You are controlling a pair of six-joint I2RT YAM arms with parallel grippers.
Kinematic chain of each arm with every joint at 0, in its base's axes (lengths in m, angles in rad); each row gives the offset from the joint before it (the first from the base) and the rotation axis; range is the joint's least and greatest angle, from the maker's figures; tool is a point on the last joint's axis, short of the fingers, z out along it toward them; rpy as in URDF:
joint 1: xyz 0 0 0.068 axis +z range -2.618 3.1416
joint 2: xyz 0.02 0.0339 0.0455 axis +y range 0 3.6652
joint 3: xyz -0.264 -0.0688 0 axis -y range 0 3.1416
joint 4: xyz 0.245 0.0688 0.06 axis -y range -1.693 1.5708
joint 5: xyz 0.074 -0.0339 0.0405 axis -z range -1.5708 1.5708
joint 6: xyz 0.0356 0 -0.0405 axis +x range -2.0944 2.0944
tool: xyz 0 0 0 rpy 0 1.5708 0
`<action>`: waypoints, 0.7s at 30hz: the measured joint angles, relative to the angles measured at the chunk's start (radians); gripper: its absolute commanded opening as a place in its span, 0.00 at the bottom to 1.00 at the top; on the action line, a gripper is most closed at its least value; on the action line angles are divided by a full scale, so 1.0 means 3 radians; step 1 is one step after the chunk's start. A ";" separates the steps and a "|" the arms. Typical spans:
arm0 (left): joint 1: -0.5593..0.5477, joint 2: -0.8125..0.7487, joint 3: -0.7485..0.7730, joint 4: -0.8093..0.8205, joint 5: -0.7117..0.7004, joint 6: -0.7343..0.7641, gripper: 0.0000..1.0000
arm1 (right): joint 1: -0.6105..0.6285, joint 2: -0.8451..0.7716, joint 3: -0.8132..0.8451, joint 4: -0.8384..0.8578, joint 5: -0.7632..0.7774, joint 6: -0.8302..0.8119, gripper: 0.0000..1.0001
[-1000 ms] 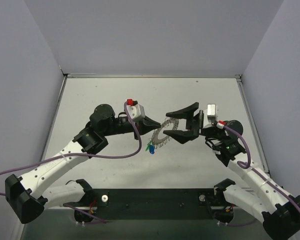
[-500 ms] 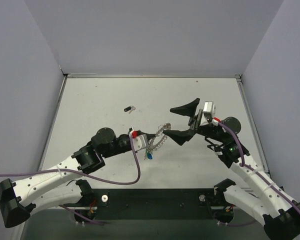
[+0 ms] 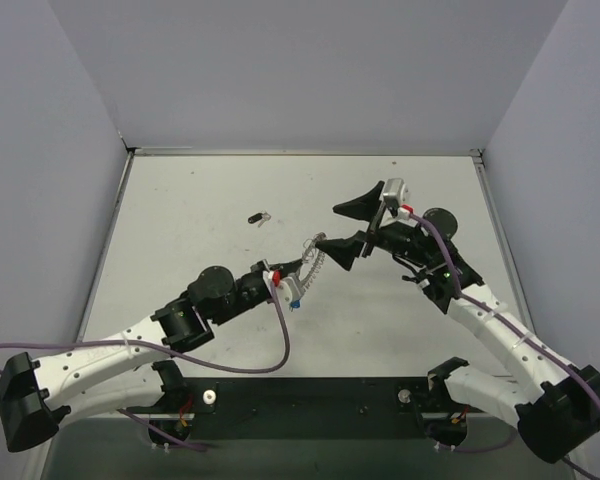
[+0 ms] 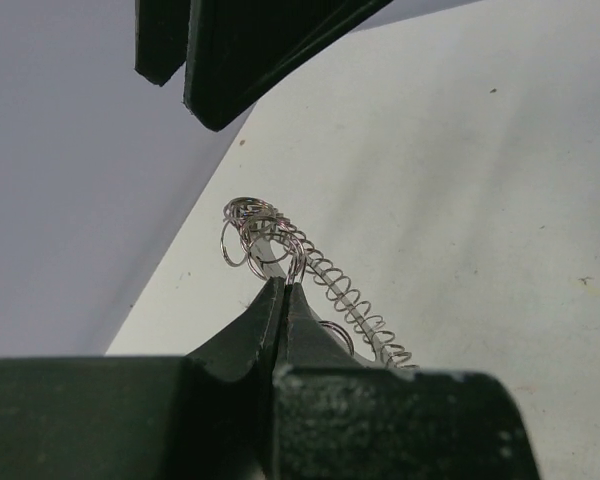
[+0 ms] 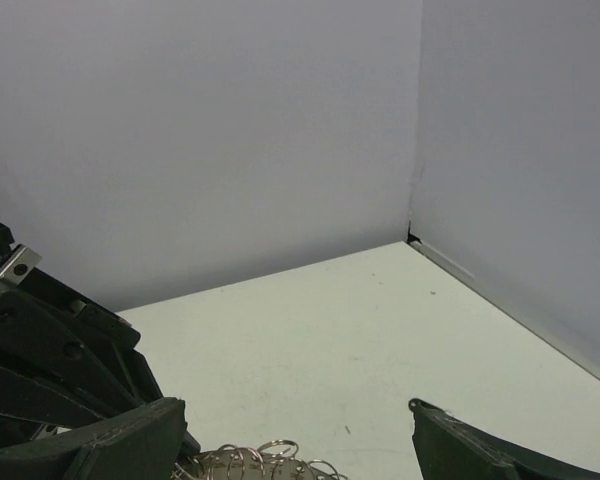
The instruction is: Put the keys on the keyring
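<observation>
Black left gripper point(image 4: 281, 292): jaws pressed tight together, pinching the wire of the ring point(image 4: 325, 280). The ring rises from the tips, coil edge-on, above the table point(image 4: 500, 180).

Right gripper point(image 3: 330, 226): jaws spread wide, gripping nothing. Its lower finger point(image 3: 342, 250) sits at the ring's far end; whether it touches cannot be determined.

Count: two grippers, one ring, and one dark key point(image 3: 259, 217) lying alone on the table, well apart from both grippers, towards the back left.

Coloured keys point(image 3: 294, 297): a blue head and a green speck hang at the ring's near end, just below the left gripper. Two heads can be made out; they are too small for a firm count.

Left wrist view: small loops are bunched at the ring's upper end, with the right gripper's fingers cut off at the top edge.

Right wrist view: the ring is cut off by the bottom edge, and only its upper coils show between the two fingers.
</observation>
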 measured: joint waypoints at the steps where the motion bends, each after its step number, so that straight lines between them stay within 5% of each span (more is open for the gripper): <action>1: 0.0053 0.0028 0.0013 -0.0015 -0.0010 -0.0045 0.00 | -0.0003 0.0095 0.0072 -0.0058 0.0041 0.0010 1.00; 11: 0.1266 0.0280 0.0156 -0.0120 0.0378 -0.1022 0.00 | -0.0098 0.0765 0.0468 -0.0165 0.0661 0.0460 1.00; 21: 0.2355 0.0418 0.0261 -0.0120 0.0319 -0.2155 0.00 | -0.0228 0.2179 0.1694 -0.0572 0.0811 0.0899 1.00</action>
